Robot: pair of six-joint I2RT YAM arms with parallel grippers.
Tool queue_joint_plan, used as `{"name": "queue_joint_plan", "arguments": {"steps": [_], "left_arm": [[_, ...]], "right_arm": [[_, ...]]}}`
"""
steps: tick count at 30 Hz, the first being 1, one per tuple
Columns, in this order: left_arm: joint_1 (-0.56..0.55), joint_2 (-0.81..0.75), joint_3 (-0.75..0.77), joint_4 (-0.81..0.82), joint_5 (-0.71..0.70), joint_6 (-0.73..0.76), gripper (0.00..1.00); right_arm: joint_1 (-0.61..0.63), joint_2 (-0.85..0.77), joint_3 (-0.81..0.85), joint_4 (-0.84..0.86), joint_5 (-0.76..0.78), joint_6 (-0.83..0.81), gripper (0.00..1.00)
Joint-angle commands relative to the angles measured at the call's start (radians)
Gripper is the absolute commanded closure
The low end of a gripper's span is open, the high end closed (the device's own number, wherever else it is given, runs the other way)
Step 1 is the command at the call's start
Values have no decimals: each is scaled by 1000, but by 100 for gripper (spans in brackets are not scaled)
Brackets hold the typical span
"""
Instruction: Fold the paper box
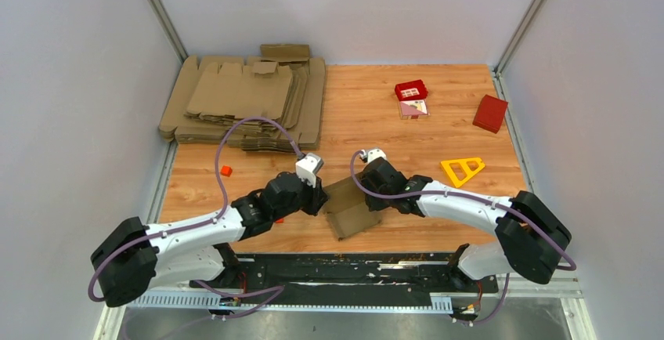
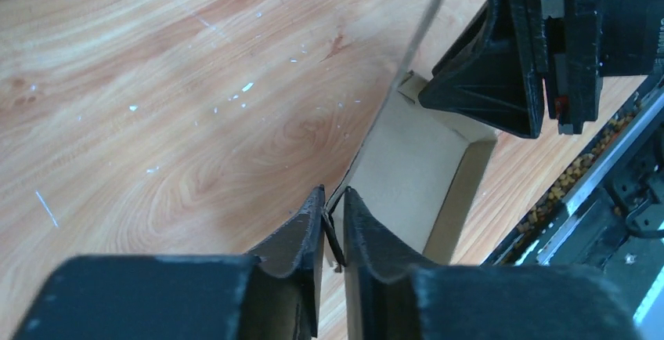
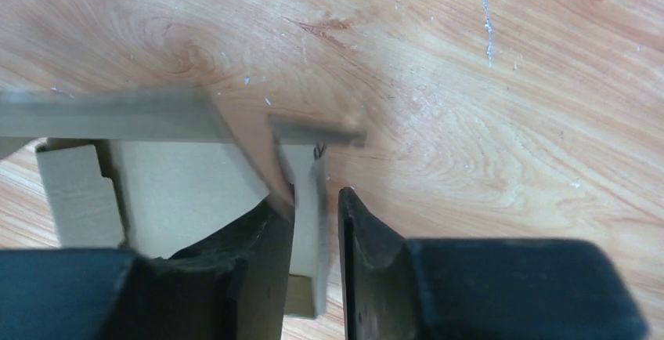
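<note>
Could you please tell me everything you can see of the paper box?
The paper box is plain brown cardboard and half folded: a flat base with thin walls standing up, open on top, and small tabs at the corners. It sits askew on the wooden table near the front edge, between the two arms. The left pincer pinches the top edge of one wall. The right pincer straddles another wall loosely, with a gap at one finger.

The table (image 1: 376, 105) is viewed whole from high above its near edge, facing down and forward, whereas the wrist views are taken close behind the left fingers (image 2: 301, 238) and the right fingers (image 3: 368, 238), angled down at the wood, the paper box (image 1: 348, 208) being shared by all three.
</note>
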Motion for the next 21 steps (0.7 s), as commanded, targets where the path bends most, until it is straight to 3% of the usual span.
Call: {"name": "queue_joint_plan", "arguments": {"steps": [1,10,14,21], "left_arm": [[4,16,50,51,28,62,86],[4,-4,52,54,50,96,90],[4,4,61,50,58,109,90],[4,30,74,48,86,115,90]], "right_arm": [[5,-23,-1,7,15,8,68],[28,-86,-42,-43,51,38,54],[29,-68,-33,-68,111,13,59],[30,-25,-10,-42,167,-40,59]]}}
